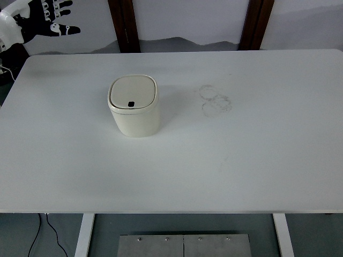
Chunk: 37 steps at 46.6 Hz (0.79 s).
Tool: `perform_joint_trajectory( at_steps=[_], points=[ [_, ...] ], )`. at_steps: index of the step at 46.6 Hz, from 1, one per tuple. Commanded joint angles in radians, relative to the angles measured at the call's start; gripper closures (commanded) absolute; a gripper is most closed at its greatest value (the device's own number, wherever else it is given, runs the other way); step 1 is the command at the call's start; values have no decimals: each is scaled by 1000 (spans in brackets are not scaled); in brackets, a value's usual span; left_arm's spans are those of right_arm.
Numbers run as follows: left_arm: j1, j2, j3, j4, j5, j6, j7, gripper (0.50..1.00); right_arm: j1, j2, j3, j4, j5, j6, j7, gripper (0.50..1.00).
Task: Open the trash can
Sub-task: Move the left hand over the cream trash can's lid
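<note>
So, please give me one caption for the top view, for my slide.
Closed cream trash can on a white table, left hand open at the far corner.

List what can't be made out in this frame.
- Bin contents: top view, shut lid covers them.
- Bin's far side: hidden by its own body.
- Left hand: cut by the top-left edge, arm mostly out of frame.
- Right hand: not in view.
- Ring marks on table: too faint to identify.

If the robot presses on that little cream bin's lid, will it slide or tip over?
The trash can looks like light plastic, so it would probably slide on the smooth white table. Its squat, wide body makes tipping unlikely. Pressing straight down on the closed lid should hold it steadier than a sideways nudge.
</note>
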Motion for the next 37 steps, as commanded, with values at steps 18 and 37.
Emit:
perform_joint_trajectory(
  at_steps=[18,37],
  points=[
    [-217,-103,266,-1,104,-84,0,500,0,0,0,0,0,1,0,505],
    [-277,-107,291,-22,151,-206,90,500,0,0,1,0,1,1,0,505]
  ],
)
